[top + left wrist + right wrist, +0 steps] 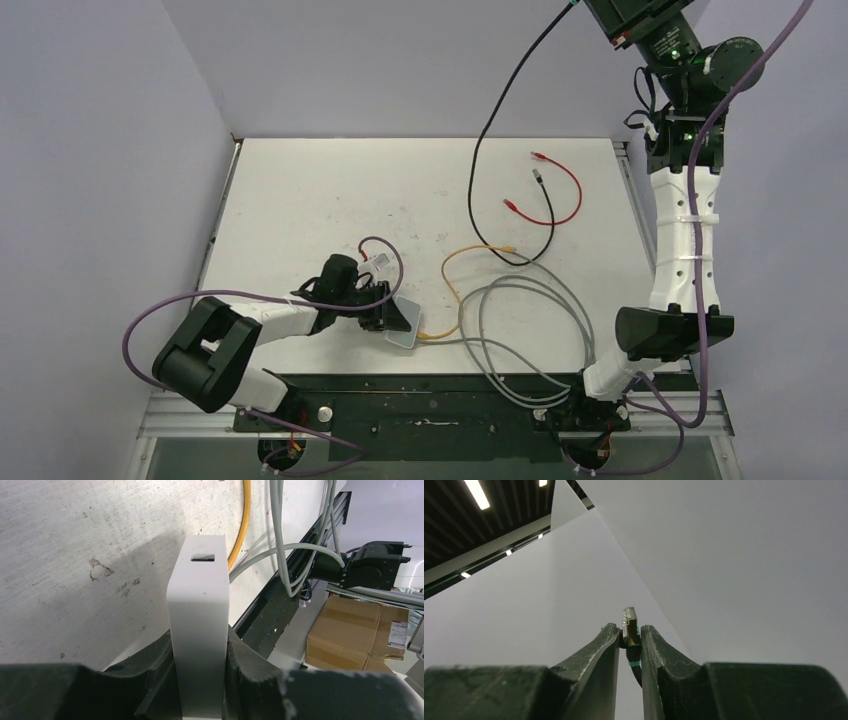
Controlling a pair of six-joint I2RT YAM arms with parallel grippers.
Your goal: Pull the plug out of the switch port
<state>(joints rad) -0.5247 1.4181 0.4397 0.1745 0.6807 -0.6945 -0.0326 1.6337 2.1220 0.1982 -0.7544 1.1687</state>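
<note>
My left hand (pixel 390 314) lies low over the near part of the surface (pixel 320 190), pressed together on the switch (pixel 405 327). In the left wrist view the switch (pixel 199 615) stands on edge between my two fingers (pixel 150 680), its narrow pale side facing the camera, and both pads bear against its broad faces. One small dark socket (pixel 202 557) shows near the top of that narrow side. Behind it a yellow cable (pixel 244 525) and a bundle of grey cables (pixel 279 530) run across the scuffed white surface. A cardboard box (pixel 350 630) sits beyond the surface's edge.

From above, the yellow cable (pixel 468 254) curls up to the right side of the switch. The grey cables (pixel 530 335) loop just beside it, and I cannot tell whether any of them is plugged in. A red cable (pixel 562 190) lies well apart toward the far right.

My right arm (pixel 680 230) reaches high, out past the top of the overhead view. My right hand (pixel 629 632) pinches the plug (pixel 629 621) between its fingertips. The plug's clear tip points up, with only pale walls behind it, well away from the switch. A black cable (pixel 497 120) hangs from the top edge of the overhead view and trails onto the surface.
</note>
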